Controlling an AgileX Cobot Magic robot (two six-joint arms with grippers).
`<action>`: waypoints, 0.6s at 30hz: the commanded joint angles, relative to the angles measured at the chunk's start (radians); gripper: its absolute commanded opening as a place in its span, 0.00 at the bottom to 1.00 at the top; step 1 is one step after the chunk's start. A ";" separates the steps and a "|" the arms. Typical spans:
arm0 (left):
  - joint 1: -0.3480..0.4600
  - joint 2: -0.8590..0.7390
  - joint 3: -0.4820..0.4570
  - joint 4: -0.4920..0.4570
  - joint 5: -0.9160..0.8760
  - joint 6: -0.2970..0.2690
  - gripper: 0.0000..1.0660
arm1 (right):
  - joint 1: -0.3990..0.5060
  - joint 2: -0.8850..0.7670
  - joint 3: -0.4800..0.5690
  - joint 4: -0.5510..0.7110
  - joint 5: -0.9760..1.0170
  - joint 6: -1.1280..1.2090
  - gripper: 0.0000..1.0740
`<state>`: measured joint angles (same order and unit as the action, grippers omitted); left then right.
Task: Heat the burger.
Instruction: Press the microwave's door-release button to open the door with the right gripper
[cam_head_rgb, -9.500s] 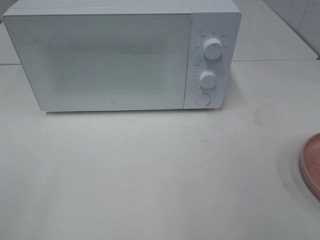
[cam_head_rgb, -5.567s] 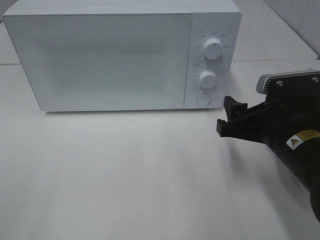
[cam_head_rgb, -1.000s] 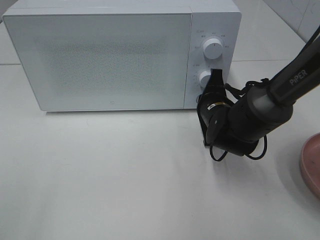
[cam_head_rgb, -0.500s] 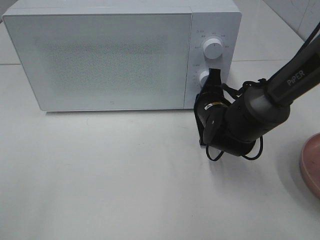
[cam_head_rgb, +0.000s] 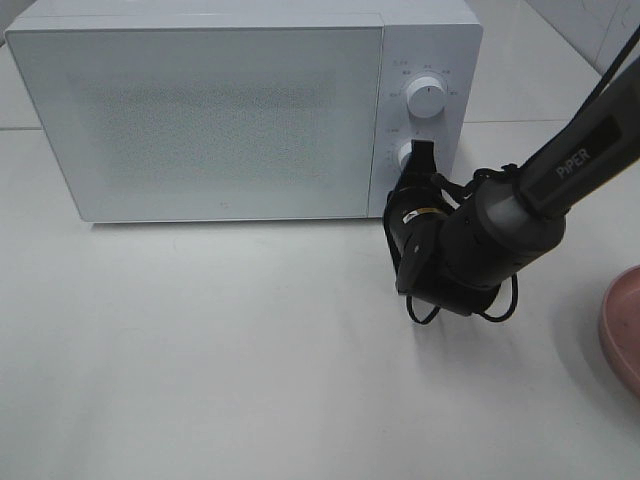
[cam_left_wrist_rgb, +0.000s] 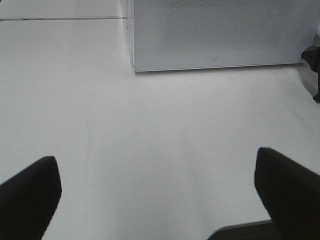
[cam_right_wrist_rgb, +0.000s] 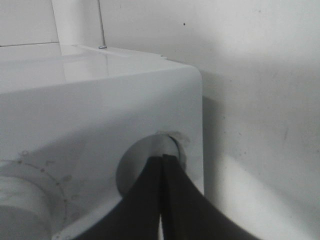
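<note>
The burger is out of view in every frame. A white microwave (cam_head_rgb: 200, 120) stands at the back of the table with its door closed. My right gripper (cam_head_rgb: 408, 196) is shut with nothing between its fingers, and its tips rest against the round button low on the microwave's control panel. The right wrist view shows the closed fingertips (cam_right_wrist_rgb: 162, 159) meeting that round button (cam_right_wrist_rgb: 142, 157), with the lower knob (cam_right_wrist_rgb: 20, 200) beside it. My left gripper (cam_left_wrist_rgb: 160, 200) stands wide open and empty over bare table in front of the microwave (cam_left_wrist_rgb: 215, 35).
The rim of a pink plate (cam_head_rgb: 622, 325) shows at the table's right edge. Two white knobs, an upper knob (cam_head_rgb: 426, 97) and a lower knob (cam_head_rgb: 405, 155), sit above the button. The right arm (cam_head_rgb: 560, 170) reaches in from the upper right.
Over the last second my right gripper edged slightly left, staying pressed to the control panel's button. Several seconds earlier the arm was not in view. The microwave door has stayed closed.
</note>
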<state>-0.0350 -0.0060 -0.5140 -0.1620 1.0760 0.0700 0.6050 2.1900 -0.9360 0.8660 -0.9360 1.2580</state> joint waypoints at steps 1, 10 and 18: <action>-0.003 -0.016 0.000 -0.001 -0.008 0.003 0.92 | -0.016 0.009 -0.044 -0.047 -0.102 -0.007 0.00; -0.003 -0.016 0.000 -0.001 -0.008 0.003 0.92 | -0.032 0.012 -0.076 -0.054 -0.195 -0.011 0.00; -0.003 -0.016 0.000 -0.001 -0.008 0.003 0.92 | -0.043 0.026 -0.131 -0.090 -0.198 -0.027 0.00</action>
<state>-0.0350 -0.0060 -0.5140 -0.1620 1.0760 0.0700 0.6010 2.2130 -0.9780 0.9020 -0.9730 1.2420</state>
